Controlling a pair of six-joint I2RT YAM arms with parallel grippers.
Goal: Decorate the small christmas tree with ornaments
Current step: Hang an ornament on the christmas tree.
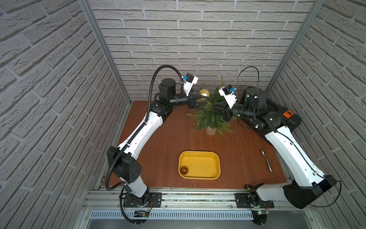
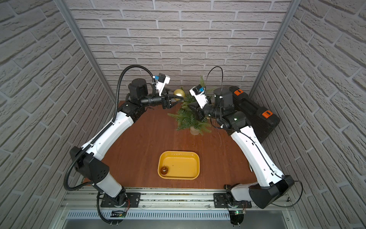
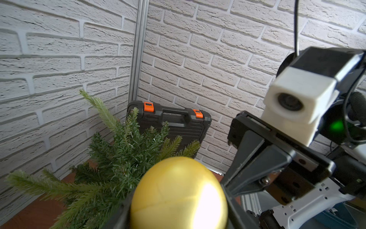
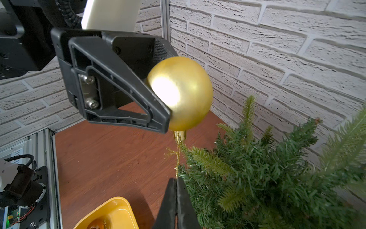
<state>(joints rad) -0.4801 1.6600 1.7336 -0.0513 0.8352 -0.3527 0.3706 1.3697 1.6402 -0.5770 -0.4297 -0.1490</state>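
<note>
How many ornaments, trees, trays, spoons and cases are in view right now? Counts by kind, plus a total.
Ornaments: 2 (gold ball, amber ball)
Tree: 1
Tray: 1
Spoon: 1
Case: 1
Total: 6

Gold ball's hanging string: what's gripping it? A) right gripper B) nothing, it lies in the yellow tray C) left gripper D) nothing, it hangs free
A: the right wrist view shows the right gripper shut on the string that hangs under the gold ball.
</note>
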